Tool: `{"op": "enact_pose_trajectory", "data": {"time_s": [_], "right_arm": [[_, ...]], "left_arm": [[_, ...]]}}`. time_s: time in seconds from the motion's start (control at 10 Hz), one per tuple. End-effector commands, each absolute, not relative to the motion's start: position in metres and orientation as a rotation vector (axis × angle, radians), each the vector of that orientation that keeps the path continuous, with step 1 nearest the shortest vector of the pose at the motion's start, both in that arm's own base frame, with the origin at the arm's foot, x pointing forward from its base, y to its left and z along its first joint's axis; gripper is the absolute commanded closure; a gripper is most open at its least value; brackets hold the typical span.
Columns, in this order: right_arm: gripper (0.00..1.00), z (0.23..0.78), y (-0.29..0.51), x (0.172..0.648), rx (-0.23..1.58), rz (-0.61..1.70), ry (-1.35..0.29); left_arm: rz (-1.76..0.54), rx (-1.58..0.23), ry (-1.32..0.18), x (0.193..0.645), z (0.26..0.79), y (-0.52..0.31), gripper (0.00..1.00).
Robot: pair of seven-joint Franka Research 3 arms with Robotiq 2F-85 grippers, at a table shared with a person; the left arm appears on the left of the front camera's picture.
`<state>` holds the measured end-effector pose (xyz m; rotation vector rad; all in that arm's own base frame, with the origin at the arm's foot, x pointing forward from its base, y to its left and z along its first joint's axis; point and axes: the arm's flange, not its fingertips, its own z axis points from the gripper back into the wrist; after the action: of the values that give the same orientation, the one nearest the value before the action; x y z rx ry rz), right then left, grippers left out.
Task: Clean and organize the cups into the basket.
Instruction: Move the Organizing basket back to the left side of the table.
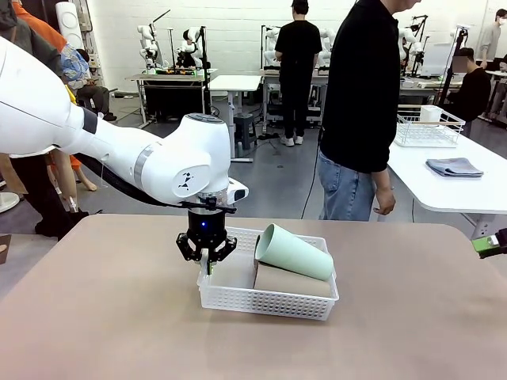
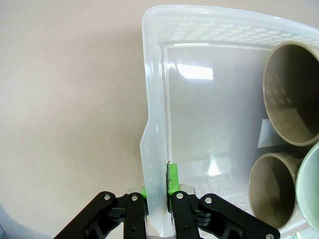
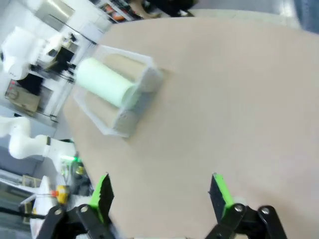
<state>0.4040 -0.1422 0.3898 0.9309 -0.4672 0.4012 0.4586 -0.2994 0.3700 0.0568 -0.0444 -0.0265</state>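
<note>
The white mesh basket stands mid-table. Two brown cups lie in it on their sides, and the mint green cup rests tilted on top of them. My left gripper points down at the basket's left end, shut on its wall. In the left wrist view that gripper pinches the basket's wall, with a green pad inside. There two brown cup mouths and the mint rim face it. My right gripper hangs open over bare table, far from the basket.
A person in black stands at the far edge, hands at the sides. My right gripper's tip shows at the table's right edge. Another white table behind holds a wire basket and a folded cloth. Bare tabletop lies around the basket.
</note>
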Motion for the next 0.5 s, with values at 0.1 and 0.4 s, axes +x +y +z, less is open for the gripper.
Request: {"op": "enact_pose_trajectory", "data": {"time_s": [0.1,0.4], "right_arm": [[0.00,0.414,-0.222,0.386,1.420,-0.010,-0.398],[0.00,0.411,-0.288,0.360,1.555,-0.218,-0.297]], "left_arm": [[-0.022,0.059,-0.051,0.458,0.373,-0.300,1.00],[-0.022,0.059,-0.051,0.458,0.373,-0.300,1.00]]}}
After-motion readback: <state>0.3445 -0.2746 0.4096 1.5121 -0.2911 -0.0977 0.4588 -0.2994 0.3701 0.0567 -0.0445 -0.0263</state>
